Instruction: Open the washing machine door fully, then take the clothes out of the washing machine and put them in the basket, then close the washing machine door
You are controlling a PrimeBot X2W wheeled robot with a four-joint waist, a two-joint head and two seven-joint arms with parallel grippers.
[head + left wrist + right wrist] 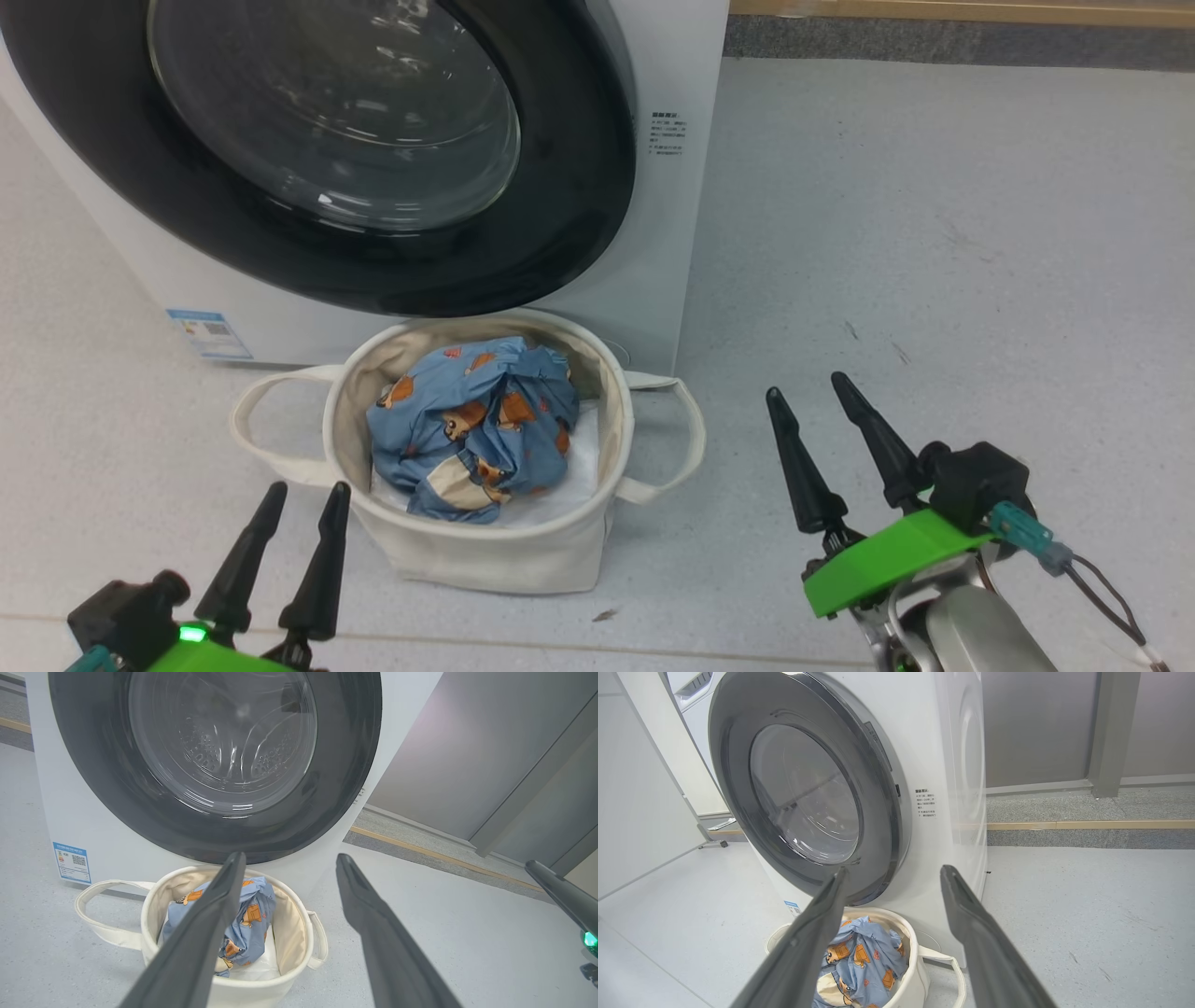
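The left gripper [308, 487] sits low at the robot's left. Its two dark fingers stand apart and hold nothing, and their tips are just beside the near rim of the basket [485, 560] without touching it. The right gripper [806, 385] hovers over the bare floor [934, 233] to the right of the basket, well clear of it. Its fingers are also spread and empty. On that wrist there is a green mount and a dark block with a teal plug and thin wires.

The cream canvas basket stands on the floor between the two grippers, closer to the left one, with a loop handle on each side. The clothes [467, 420], a crumpled blue garment with orange bears and a patch of its cream reverse showing, lie inside it on top of a white sheet [571, 467].

Directly behind the basket is the washing machine [672, 233], its white front just beyond the basket's far rim. The washing machine door [560, 233] lies against that front and appears closed, its glossy black rim framing the clear glass. In the left wrist view the perforated steel drum shows through the glass. A small blue label sticker [210, 333] sits low on the machine's front, left of the basket.
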